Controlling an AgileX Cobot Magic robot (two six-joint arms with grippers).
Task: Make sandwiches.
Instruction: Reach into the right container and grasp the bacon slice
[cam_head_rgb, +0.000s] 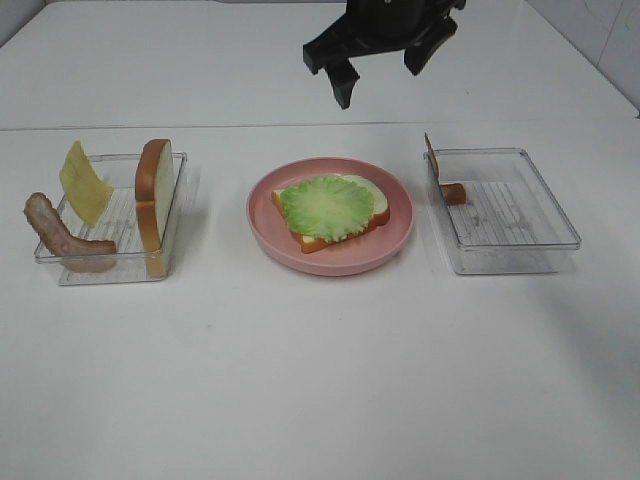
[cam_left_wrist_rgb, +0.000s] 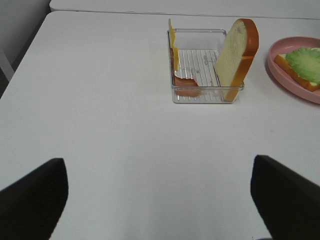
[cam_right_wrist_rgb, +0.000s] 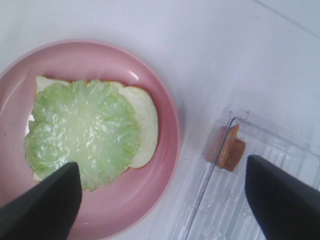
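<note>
A white bread slice (cam_head_rgb: 372, 205) with orange-brown crust lies on the round pink plate (cam_head_rgb: 400, 238), with a green lettuce leaf (cam_head_rgb: 325, 207) on top. A second bread slice (cam_head_rgb: 154, 190) stands upright in the left clear tray (cam_head_rgb: 110, 272), beside a yellow cheese slice (cam_head_rgb: 84, 182) and a brown bacon strip (cam_head_rgb: 62, 238). My right gripper (cam_head_rgb: 380, 75) hangs open and empty high above the far side of the plate. Its wrist view shows the lettuce (cam_right_wrist_rgb: 82, 132), bread (cam_right_wrist_rgb: 145, 120) and plate (cam_right_wrist_rgb: 165, 165) below. My left gripper (cam_left_wrist_rgb: 160, 200) is open and empty, well short of the left tray (cam_left_wrist_rgb: 205, 97).
A second clear tray (cam_head_rgb: 520, 250) stands right of the plate and holds a small brown piece (cam_head_rgb: 454, 193), also seen in the right wrist view (cam_right_wrist_rgb: 227, 147). The white table (cam_head_rgb: 320, 380) stretches in front of the plate and trays.
</note>
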